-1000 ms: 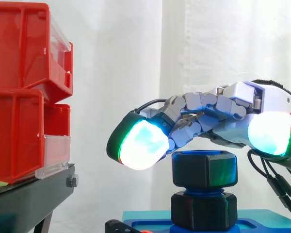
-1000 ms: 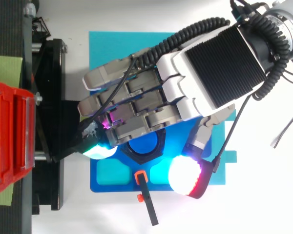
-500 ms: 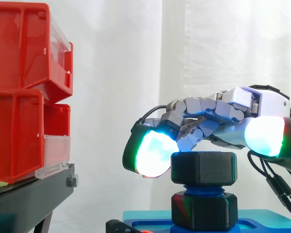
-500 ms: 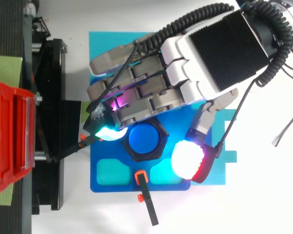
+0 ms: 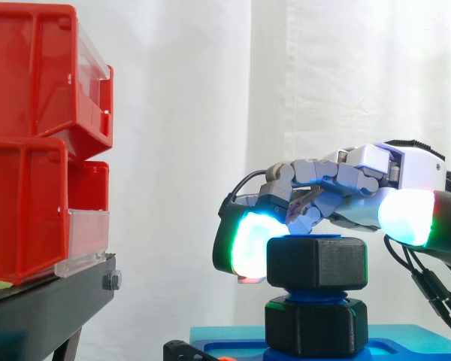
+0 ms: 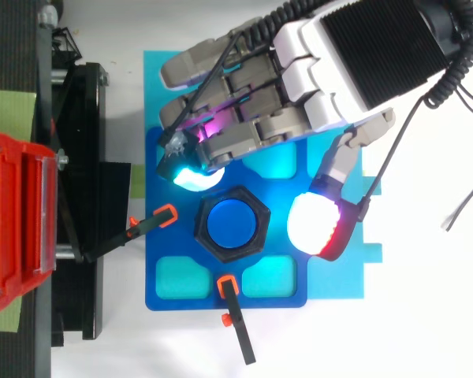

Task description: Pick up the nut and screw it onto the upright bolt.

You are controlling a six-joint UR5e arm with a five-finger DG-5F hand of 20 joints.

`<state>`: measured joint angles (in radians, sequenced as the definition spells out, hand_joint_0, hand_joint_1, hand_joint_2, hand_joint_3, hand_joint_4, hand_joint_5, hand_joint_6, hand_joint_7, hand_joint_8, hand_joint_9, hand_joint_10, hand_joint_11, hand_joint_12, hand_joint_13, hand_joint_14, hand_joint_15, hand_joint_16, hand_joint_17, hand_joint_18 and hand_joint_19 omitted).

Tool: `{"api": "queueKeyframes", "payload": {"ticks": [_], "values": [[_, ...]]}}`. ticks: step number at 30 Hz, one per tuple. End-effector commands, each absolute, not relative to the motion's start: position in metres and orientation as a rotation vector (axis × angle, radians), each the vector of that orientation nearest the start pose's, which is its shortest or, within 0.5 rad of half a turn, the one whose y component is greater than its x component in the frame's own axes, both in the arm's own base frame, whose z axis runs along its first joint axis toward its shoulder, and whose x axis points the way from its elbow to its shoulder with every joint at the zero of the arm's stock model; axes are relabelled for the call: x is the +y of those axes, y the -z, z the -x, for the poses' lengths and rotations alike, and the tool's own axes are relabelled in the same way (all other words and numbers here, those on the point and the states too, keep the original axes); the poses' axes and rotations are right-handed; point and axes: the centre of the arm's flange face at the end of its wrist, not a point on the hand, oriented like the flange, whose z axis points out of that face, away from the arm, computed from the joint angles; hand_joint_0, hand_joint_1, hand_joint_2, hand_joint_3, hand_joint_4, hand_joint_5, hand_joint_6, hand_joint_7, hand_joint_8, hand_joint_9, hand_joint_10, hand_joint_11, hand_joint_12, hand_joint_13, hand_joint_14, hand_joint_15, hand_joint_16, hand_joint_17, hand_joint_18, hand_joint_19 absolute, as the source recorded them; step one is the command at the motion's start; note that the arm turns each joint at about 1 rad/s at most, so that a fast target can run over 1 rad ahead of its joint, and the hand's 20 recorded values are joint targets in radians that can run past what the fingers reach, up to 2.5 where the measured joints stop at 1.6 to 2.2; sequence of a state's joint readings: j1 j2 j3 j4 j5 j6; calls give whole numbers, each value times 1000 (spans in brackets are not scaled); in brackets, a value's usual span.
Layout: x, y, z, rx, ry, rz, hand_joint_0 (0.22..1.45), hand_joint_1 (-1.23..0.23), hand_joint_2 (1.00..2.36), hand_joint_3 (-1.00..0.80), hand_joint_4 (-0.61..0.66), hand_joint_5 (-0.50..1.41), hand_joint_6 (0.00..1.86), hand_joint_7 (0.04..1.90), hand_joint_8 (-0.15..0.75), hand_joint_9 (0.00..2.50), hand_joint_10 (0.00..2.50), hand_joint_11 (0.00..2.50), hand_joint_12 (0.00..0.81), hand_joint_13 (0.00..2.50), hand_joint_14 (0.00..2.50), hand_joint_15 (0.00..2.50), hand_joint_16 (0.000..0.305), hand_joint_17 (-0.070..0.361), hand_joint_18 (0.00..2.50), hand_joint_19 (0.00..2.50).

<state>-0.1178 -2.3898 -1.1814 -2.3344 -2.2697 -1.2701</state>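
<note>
The black hex nut (image 6: 200, 226) sits on the upright blue bolt (image 6: 232, 224), threaded onto its top above a second black hex piece (image 5: 316, 327) at the bolt's foot. My hand (image 6: 363, 47) hovers just above and behind the nut (image 5: 316, 263). Its fingers are loosely bent and hold nothing. One glowing cyan fingertip (image 6: 191, 169) hangs beside the nut's far left corner. The thumb's white-red pad (image 6: 319, 226) stands to the nut's right with a gap between. In the side view the hand (image 5: 413, 162) lies low over the nut's top.
The bolt stands in a blue fixture plate (image 6: 173, 276) on a teal mat (image 6: 165, 71). Two black clamps with orange tips (image 6: 167, 214) (image 6: 227, 285) point at the bolt. Red bins (image 5: 37, 135) on a black stand (image 5: 52, 301) rise at the left.
My hand has drawn back off the nut's top toward the upper right of the top view, uncovering the nut and bolt. In the side view the cyan fingertip has moved right and down beside the nut.
</note>
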Motion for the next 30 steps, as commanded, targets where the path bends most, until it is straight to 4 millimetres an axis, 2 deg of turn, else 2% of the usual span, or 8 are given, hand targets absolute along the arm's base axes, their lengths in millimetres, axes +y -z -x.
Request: {"api": "queueKeyframes", "payload": {"ticks": [1, 8, 11, 17, 18, 21, 25, 30], "values": [[-165, -225, -760, 1254, -568, 365, 515, -172, 1000, -500, 184, -6, 505, 1239, 224, 804, 0, 0, 179, 708, 0, 0, 14, 32, 393, 0], [-179, -225, -757, 1250, -557, 364, 515, -174, 1000, -500, 190, -7, 505, 1241, 227, 831, 0, 0, 178, 722, 0, 0, 14, 31, 408, 0], [-183, -227, -756, 1242, -555, 360, 514, -173, 1000, -500, 214, -18, 505, 1171, 227, 831, 0, 0, 181, 717, 0, 0, 14, 32, 406, 0], [-185, -247, -763, 1202, -587, 382, 508, -174, 1000, -500, 234, -39, 505, 1069, 223, 837, 0, 0, 187, 711, 0, 0, 16, 36, 407, 0], [-182, -255, -767, 1191, -601, 391, 508, -174, 1000, -500, 235, -42, 505, 1061, 224, 840, 0, 0, 187, 711, 0, 0, 16, 36, 407, 0], [-176, -259, -770, 1181, -615, 396, 508, -174, 1000, -500, 243, -42, 504, 1046, 225, 841, 0, 0, 187, 711, 0, 0, 16, 36, 404, 0], [-168, -251, -769, 1192, -617, 400, 507, -175, 1000, -500, 238, -47, 504, 989, 222, 847, 0, 0, 188, 711, 0, 0, 16, 37, 405, 0], [-147, -228, -766, 1215, -608, 368, 506, -176, 1000, -500, 231, -54, 504, 893, 220, 843, 0, 0, 192, 709, 0, 0, 17, 38, 405, 0]]}}
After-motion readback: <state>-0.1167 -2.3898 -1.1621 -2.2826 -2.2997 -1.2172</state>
